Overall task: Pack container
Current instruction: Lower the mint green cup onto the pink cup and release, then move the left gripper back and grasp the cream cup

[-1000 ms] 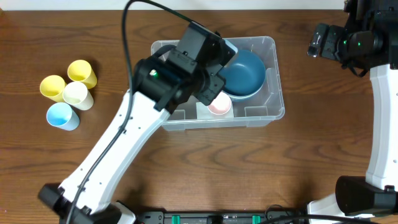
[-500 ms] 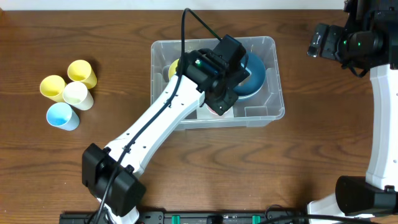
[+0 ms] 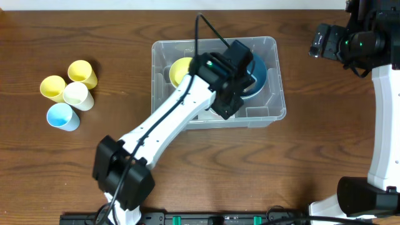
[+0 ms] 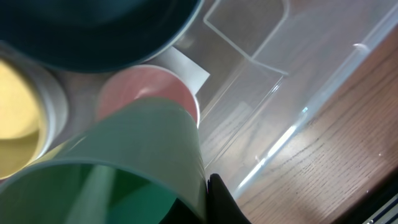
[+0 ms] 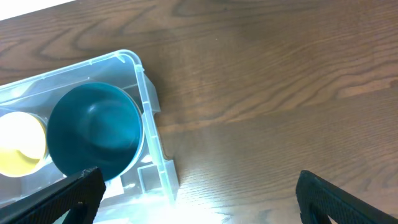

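Container [image 3: 279, 94] sits near the middle of the desk's [image 3: 325, 156] back edge, its long side parallel to that edge. Inside, a dark blue bowl [image 3: 257, 70] fills the right half and a yellow bowl [image 3: 180, 70] lies in the back left part. From the left wrist view, a pink cup [image 4: 149, 93] stands upright just beside both bowls, towards the front wall.

The left arm [image 3: 169, 119] reaches from the front edge diagonally over the container and covers most of its middle. The left fingers [image 4: 219, 200] are closed on a green cup [image 4: 124, 162], held tilted right above the pink one; I cannot tell whether the two touch.

Well apart, by the left edge of the desk, four cups cluster together: two yellow cups [image 3: 82, 73], a cream cup [image 3: 78, 95] and a light blue cup [image 3: 62, 116].

The right arm [image 3: 381, 125] stands along the right edge, and the right fingers [image 5: 74, 193] are spread wide with nothing between them, above bare wood beside the container's right wall. The desk is bare wood to the right and front of the container.
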